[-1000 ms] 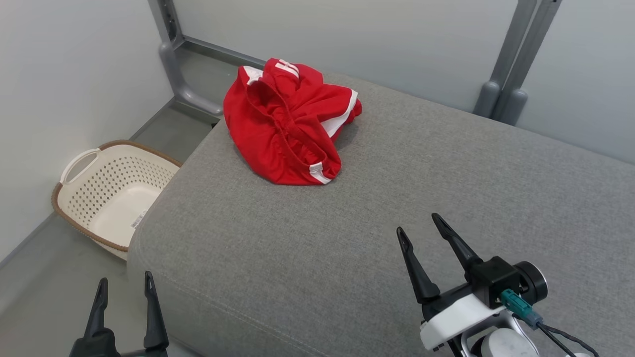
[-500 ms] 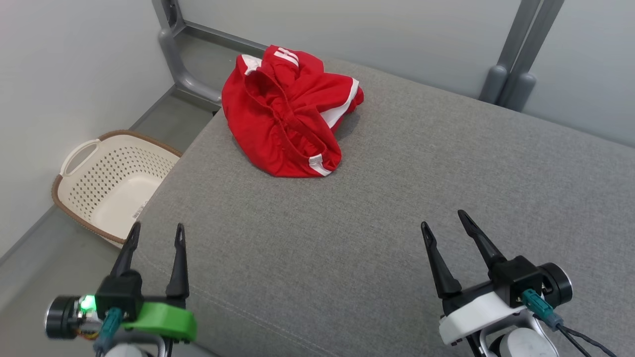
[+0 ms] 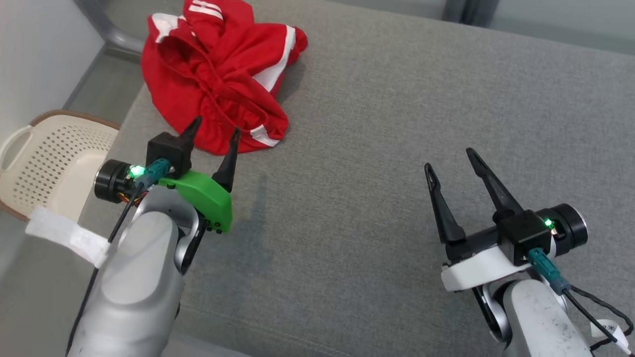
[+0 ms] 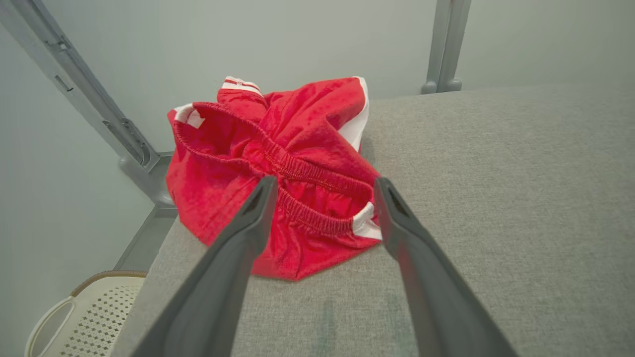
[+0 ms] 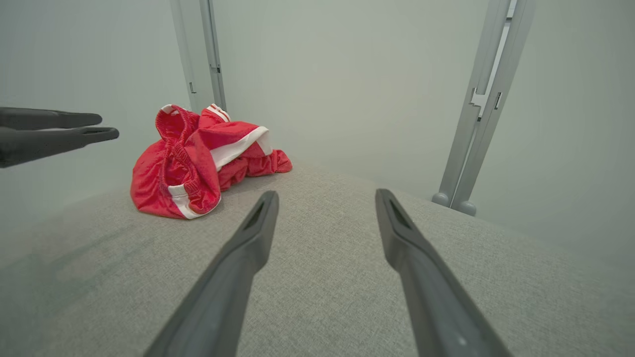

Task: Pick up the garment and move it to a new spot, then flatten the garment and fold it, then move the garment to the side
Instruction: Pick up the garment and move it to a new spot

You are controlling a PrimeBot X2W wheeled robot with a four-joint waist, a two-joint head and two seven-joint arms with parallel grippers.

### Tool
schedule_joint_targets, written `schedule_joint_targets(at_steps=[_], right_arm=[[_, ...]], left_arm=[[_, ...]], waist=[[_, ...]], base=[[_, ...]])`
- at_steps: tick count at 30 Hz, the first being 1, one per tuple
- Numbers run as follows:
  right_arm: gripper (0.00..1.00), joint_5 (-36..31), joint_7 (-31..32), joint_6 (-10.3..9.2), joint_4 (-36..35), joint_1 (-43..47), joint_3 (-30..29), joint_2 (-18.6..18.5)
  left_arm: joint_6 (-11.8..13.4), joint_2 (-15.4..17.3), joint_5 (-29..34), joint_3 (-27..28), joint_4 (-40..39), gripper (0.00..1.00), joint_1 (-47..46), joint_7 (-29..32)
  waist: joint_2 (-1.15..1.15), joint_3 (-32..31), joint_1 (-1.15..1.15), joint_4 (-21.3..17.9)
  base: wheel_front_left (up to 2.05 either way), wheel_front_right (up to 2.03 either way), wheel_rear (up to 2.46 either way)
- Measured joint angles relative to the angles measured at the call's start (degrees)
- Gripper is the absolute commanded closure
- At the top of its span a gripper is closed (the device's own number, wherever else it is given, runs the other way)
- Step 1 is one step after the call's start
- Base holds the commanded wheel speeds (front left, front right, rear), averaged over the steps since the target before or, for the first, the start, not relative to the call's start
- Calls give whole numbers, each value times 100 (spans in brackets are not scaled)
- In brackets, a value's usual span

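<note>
Two grippers hang over a grey upholstered cushion [image 3: 377, 109], both with jaws spread wide and holding nothing. In the head view, a crumpled red garment [image 3: 213, 74] with white stripes lies at the cushion's far left corner, reaching its left edge. The left gripper [image 3: 218, 125], on a green mount, hangs at the garment's near edge. Its dark fingertips overlap the red cloth in this view, and whether they touch it cannot be told. The right gripper [image 3: 448, 158], on a white mount, sits well apart to the right above bare cushion, fingers angled up and slightly left. A cream perforated basket [image 3: 44, 148] with a brown rim stands on the floor beside the cushion's left side.

In the left wrist view, the two spread fingers frame the garment's gathered elastic waistband, with a white patch of trim just beside the right fingertip. The heap sits at the cushion's corner, grey metal posts [image 4: 444, 44] and a pale wall [image 4: 297, 39] behind it, and the basket's handle shows at the lower left.

In the right wrist view, that arm's fingers point across bare cushion, with the garment ahead and to the left. The left gripper's fingers reach in from the left edge, near the garment but apart from it here.
</note>
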Motion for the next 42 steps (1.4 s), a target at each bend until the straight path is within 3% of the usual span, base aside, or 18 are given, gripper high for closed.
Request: schedule_joint_targets(at_steps=[7, 18, 19, 20, 21, 22, 32, 42], right_arm=[[0, -48, 0, -1, -181, -291, -1, -1], [0, -4, 0, -1, -189, -314, 0, -3], [0, 8, 0, -1, -188, -314, 11, -4], [0, 15, 0, -1, -183, -316, 24, -3], [0, 19, 0, -1, -176, -320, 43, -2], [0, 37, 0, -1, -171, -321, 56, -3], [0, 275, 0, -1, -107, -218, -4, -3], [0, 534, 0, -1, -13, 98, -164, -4]], left_arm=[[-1, 385, -670, -776, 753, 0, -650, 59], [-1, 694, -1058, -1126, 1639, 1, -1046, 89], [-1, 711, -1062, -1159, 1683, 23, -1071, 87], [-2, 716, -1082, -1179, 1717, 55, -1090, 86], [-2, 716, -1136, -1196, 1751, 71, -1101, 69], [-3, 715, -1179, -1205, 1789, 99, -1106, 19], [14, 951, -947, -1337, 1580, 100, -1172, -671], [165, 1098, -587, -1513, -5, 100, -1249, -778]], waist=[[0, 693, 0, -480], [0, 1169, 0, -1049], [0, 1170, 0, -1075], [0, 1161, 0, -1089], [0, 1141, 0, -1100], [0, 1114, 0, -1108], [0, 610, 0, -1179], [0, -108, 0, -1373]], base=[[0, 0, 0], [0, 0, 0], [0, 0, 0], [0, 0, 0], [0, 0, 0], [0, 0, 0], [0, 0, 0], [0, 0, 0]])
